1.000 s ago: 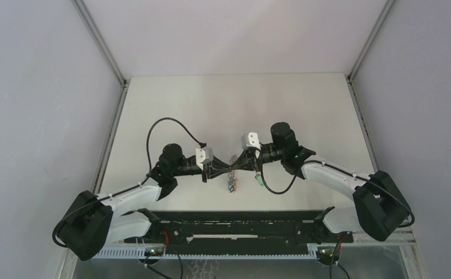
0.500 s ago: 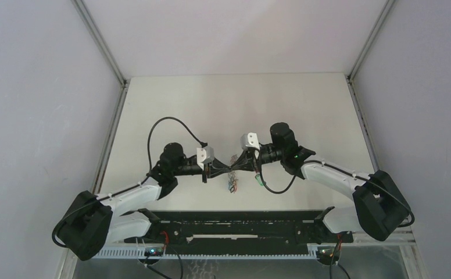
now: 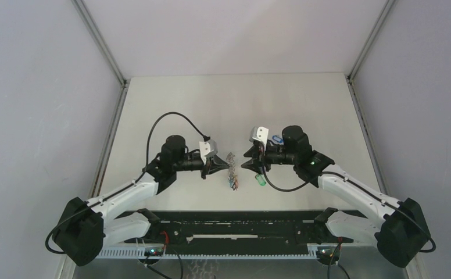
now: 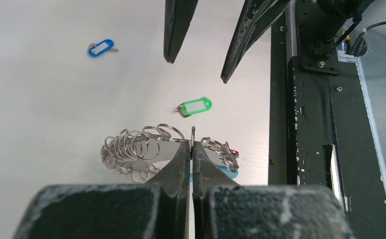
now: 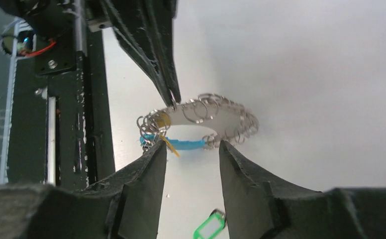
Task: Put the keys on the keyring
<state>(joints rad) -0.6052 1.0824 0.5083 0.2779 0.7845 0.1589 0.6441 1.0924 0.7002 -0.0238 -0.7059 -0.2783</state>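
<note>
The keyring (image 3: pixel 231 172) hangs just above the table between the two arms, its silver links (image 4: pixel 131 148) fanned out and its light-blue sleeve (image 5: pixel 183 145) on the low arc. My left gripper (image 4: pixel 192 145) is shut on one thin link at the ring's top. My right gripper (image 5: pixel 192 145) is open, a little back from the ring and holding nothing. Small yellow (image 5: pixel 171 146) and red (image 4: pixel 234 152) tags hang on the ring. A green key (image 4: pixel 196 106) lies loose on the table near the right gripper. A blue key (image 4: pixel 101 48) lies farther off.
The black frame rail (image 3: pixel 235 224) runs along the table's near edge, close behind both wrists. Grey walls enclose the table on the left, right and back. The right gripper's fingers (image 4: pixel 173 30) face the left gripper across the ring.
My right gripper has opened, let go of the keyring and drawn back to the right, uncovering the blue key. My left gripper has shut on a link and now holds the ring alone.
</note>
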